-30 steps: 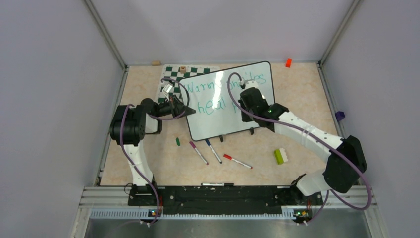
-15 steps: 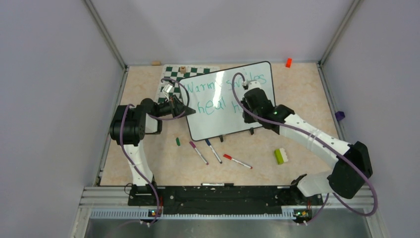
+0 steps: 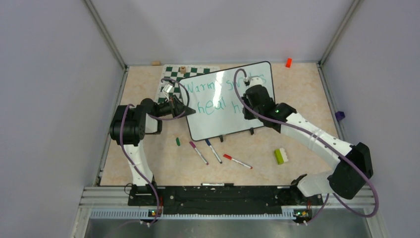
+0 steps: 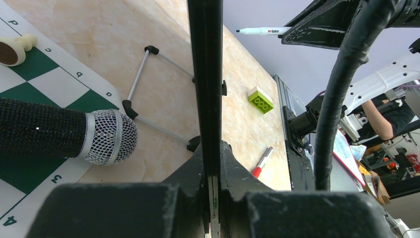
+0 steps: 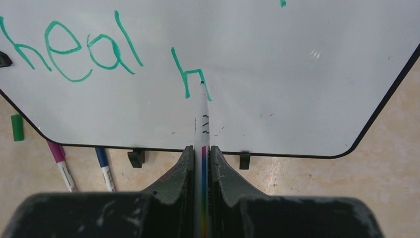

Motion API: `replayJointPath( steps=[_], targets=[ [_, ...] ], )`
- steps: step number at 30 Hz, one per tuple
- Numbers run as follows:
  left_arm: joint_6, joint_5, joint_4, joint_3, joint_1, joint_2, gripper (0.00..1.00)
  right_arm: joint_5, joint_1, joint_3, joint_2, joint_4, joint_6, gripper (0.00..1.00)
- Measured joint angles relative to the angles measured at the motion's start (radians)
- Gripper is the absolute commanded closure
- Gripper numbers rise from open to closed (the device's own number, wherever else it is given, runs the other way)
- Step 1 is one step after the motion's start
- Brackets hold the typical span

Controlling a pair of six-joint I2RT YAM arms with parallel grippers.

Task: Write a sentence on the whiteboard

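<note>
The whiteboard stands propped and tilted at mid-table. Its teal sentence reads "Warm smiles" above "heal h", partly hidden by my right arm in the top view. My left gripper is shut on the board's left edge, seen edge-on between its fingers. My right gripper is shut on a white marker. The marker's tip is just off the board, in front of the letter "h", just right of "heal".
A chess mat with a microphone lies behind the board's left side. Three loose markers, a green cap and a green brick lie in front. Two black clips foot the board.
My right gripper has risen a little with the marker. The left gripper and the board have stayed put.
</note>
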Motion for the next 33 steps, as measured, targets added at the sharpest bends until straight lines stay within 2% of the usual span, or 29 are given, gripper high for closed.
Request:
replayJointPath(
  steps=[12, 33],
  targets=[
    [0.0, 0.0, 0.0, 0.0, 0.0, 0.0, 1.0, 0.003, -0.004, 0.0, 0.076, 0.01, 0.0, 1.0],
    [-0.003, -0.005, -0.002, 0.0, 0.0, 0.0, 1.0, 0.031, -0.043, 0.033, 0.088, 0.008, -0.001, 1.0]
  ],
)
